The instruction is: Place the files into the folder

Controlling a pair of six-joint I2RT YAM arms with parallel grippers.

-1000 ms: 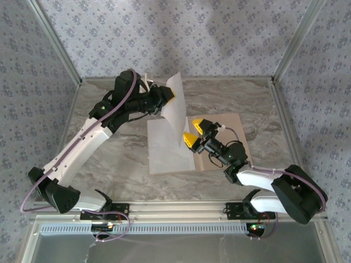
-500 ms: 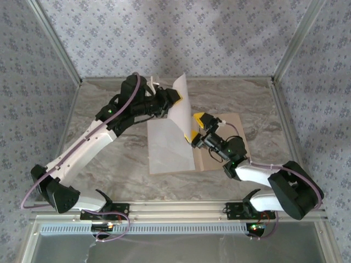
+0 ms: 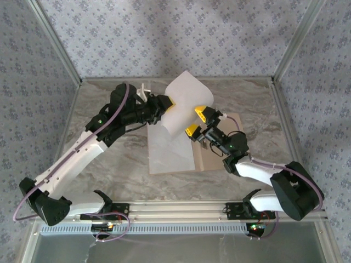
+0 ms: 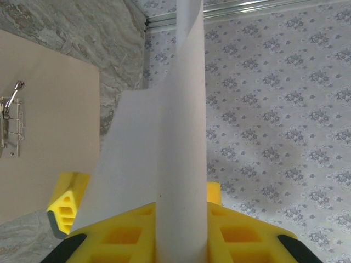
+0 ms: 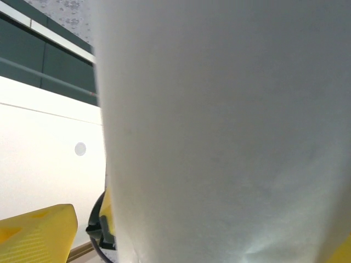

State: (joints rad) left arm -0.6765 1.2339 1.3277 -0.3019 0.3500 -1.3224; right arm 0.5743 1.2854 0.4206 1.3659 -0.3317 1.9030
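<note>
left gripper (image 3: 168, 103) pinched on lifted sheet (image 3: 185, 98), which curls up ahead of it | right gripper (image 3: 197, 121) gaping, sheet's free edge at its jaws (not gripped, I'd say); folder (image 3: 240, 125) beneath | tip: take that edge squarely; lower both ends level

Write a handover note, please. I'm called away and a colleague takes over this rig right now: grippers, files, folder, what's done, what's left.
Left gripper: shut on the lifted sheet, which curls up in the air.
Right gripper: open, jaws by that sheet's lower edge, gripping nothing.
Folder: open flat, right leaf bare, clip at the crease.
Flat sheet: lies left of the crease, apparently on the folder's left leaf.
Done: one sheet seems to be in place.
Left: lay the lifted sheet into the folder and release it.
</note>
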